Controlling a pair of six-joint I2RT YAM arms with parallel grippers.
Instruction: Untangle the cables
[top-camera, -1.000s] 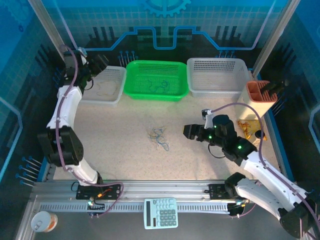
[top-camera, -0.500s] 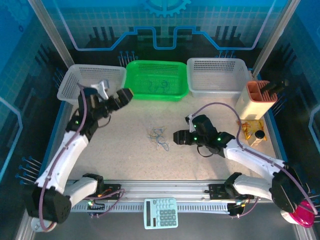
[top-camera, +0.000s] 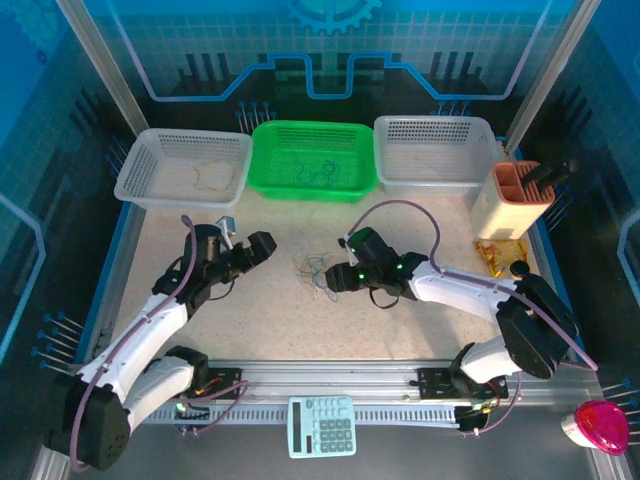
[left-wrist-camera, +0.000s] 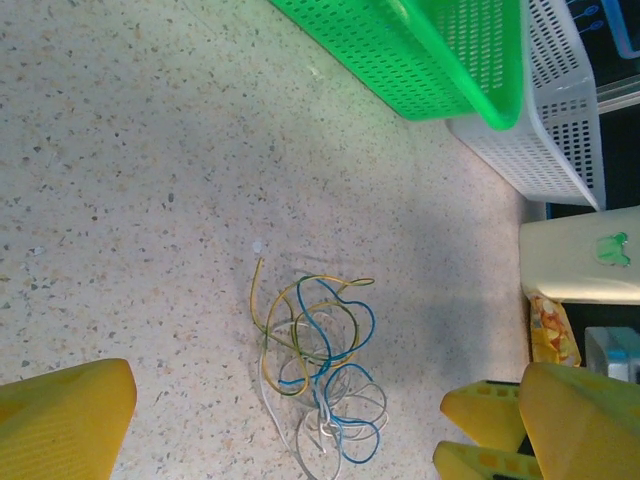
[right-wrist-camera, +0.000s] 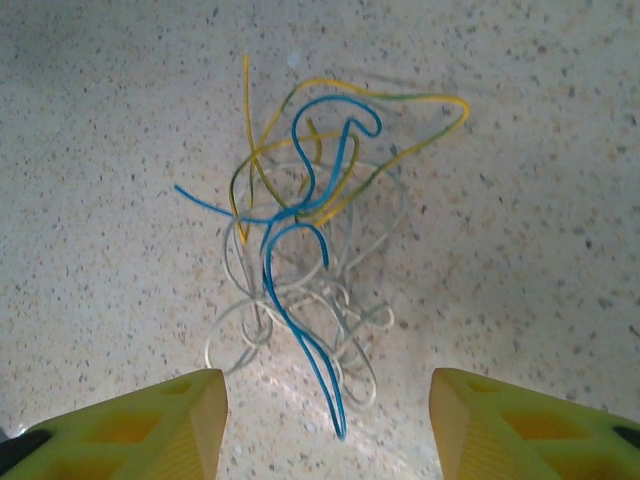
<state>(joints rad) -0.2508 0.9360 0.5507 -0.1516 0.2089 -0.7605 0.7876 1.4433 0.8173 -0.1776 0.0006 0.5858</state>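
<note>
The cables are a small loose tangle of blue, yellow-green and pale white cords lying on the speckled table. My left gripper sits just left of them, wide open and empty; its wrist view shows the cables ahead between its yellow fingers. My right gripper is at the tangle's right edge, open. In the right wrist view the cables lie just ahead, and a blue loop end reaches in between the spread fingertips of this gripper. Nothing is gripped.
Along the back stand a white basket with a pale cord, a green basket with dark cords, and another white basket. A cream and orange holder and yellow packet are at right. A calculator lies on the front rail.
My left arm swung from the back-left basket down to the table beside the cables and opened fully. My right arm slid left up to the tangle, its jaws narrowing somewhat.
</note>
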